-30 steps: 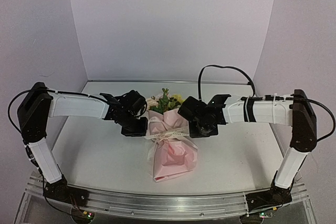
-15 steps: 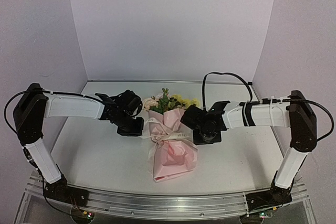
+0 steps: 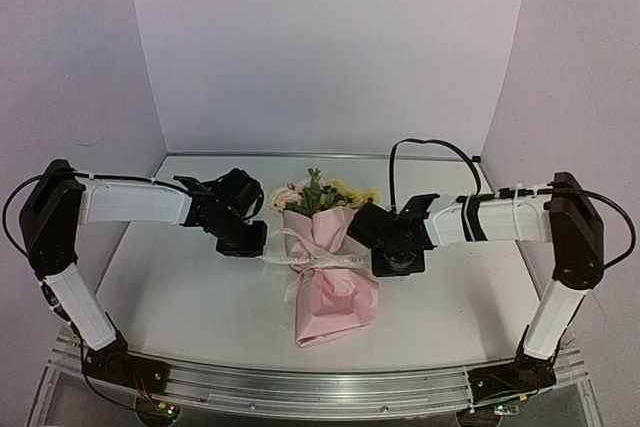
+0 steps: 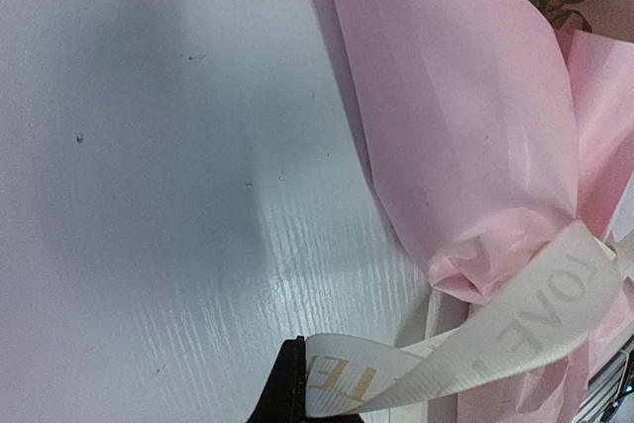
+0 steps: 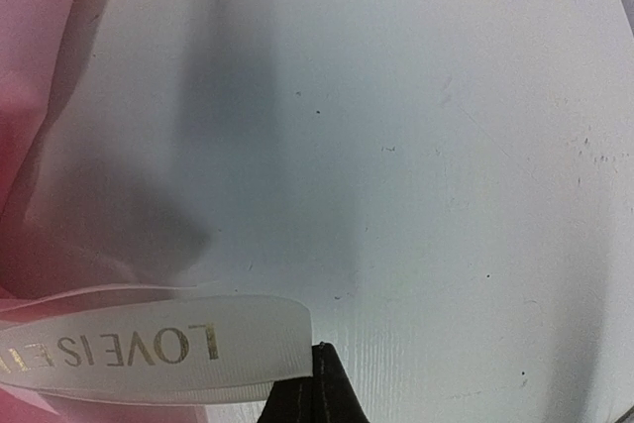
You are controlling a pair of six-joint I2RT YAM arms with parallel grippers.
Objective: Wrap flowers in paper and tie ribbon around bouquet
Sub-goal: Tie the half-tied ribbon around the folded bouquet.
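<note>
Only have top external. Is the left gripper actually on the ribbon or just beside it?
Observer: On it. The left wrist view shows the ribbon end pinched in the left gripper.
Operator: Right side?
Observer: Same. The right gripper pinches the other end, and the gold "LOVE IS" print is readable.
Operator: Paper torn at the waist?
Observer: No tear visible. The paper is crumpled tight under the ribbon.

Bouquet flat between left gripper and right gripper, flowers at the far end, beyond both. Pink paper pinched at the waist. Cream ribbon, gold lettering, cinched round that pinch, one end running taut into each gripper's fingertips.
</note>
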